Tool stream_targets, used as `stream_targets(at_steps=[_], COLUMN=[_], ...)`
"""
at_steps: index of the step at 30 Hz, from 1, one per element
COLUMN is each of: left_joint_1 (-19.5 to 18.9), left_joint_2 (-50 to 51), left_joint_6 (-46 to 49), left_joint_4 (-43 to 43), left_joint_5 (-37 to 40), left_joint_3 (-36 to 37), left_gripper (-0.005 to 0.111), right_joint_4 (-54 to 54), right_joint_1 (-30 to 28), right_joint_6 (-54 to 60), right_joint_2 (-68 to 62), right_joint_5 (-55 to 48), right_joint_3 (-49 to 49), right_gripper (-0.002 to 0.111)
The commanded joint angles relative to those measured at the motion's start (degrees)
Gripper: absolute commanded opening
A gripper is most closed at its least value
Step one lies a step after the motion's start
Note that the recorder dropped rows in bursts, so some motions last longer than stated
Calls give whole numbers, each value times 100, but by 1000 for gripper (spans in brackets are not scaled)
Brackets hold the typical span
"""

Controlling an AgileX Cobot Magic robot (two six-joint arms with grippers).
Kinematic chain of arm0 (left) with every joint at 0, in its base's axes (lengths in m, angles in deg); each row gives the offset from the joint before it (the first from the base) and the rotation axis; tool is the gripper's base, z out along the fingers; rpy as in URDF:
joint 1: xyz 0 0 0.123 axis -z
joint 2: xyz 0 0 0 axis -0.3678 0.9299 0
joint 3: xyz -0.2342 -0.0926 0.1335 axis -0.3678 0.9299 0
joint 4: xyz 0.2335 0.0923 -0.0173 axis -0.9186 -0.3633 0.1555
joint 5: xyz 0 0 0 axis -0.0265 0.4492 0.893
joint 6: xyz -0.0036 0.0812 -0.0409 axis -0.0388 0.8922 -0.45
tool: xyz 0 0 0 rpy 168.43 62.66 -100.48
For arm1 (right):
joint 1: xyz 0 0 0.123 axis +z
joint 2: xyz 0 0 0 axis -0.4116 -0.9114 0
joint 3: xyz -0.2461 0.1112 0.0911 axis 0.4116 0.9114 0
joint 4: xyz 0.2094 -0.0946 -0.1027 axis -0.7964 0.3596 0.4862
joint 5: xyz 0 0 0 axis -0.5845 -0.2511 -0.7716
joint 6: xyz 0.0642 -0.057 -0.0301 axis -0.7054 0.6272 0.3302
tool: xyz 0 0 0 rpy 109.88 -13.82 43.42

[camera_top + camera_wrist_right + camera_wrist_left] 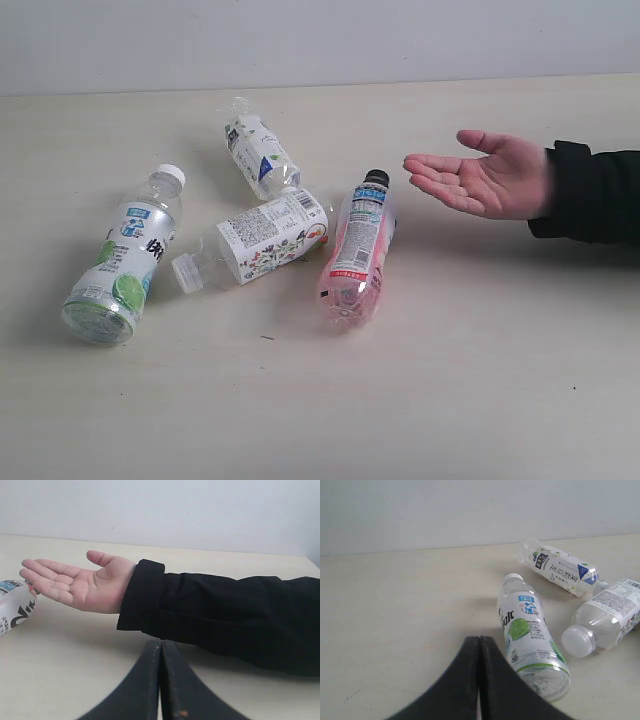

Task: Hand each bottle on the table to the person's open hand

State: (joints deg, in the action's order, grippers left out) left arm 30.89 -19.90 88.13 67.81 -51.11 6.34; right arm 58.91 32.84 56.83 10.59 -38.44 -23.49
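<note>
Left gripper (479,641) and right gripper (161,645): jaws fully closed, nothing held. Lime-green bottle (530,640) lies on the table (395,605) near the left gripper. Only the exterior view shows the pink bottle (358,250) whole, lying near the open hand (485,180).

In the left wrist view the flowered-label bottle (607,617) is being cut off at the edge, and the lime-green bottle (532,640) is being partly hidden by the left gripper (479,645). In the right wrist view most of the pink bottle (12,610) is being cropped out. The label print (352,250) is being shown too small to read.
</note>
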Motion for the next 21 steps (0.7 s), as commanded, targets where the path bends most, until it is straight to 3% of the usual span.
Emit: stream_targets(at_steps=[1,16,21], left_joint_1=[-15,-15,-15], left_joint_2=[-24,-24,-24], left_joint_6=[-16,-6,409], left_joint_4=[3,3,-218], left_joint_5=[-30,-44,-669], left_joint_3=[-14,-14,-14], left_gripper=[0,0,0], right_joint_4=[15,15,15], right_joint_1=[-20,-20,-20], right_joint_6=[34,34,34], right_joint_2=[27,27,27], right_joint_5=[21,21,21], right_joint_3=[26,26,26], right_gripper=[0,0,0])
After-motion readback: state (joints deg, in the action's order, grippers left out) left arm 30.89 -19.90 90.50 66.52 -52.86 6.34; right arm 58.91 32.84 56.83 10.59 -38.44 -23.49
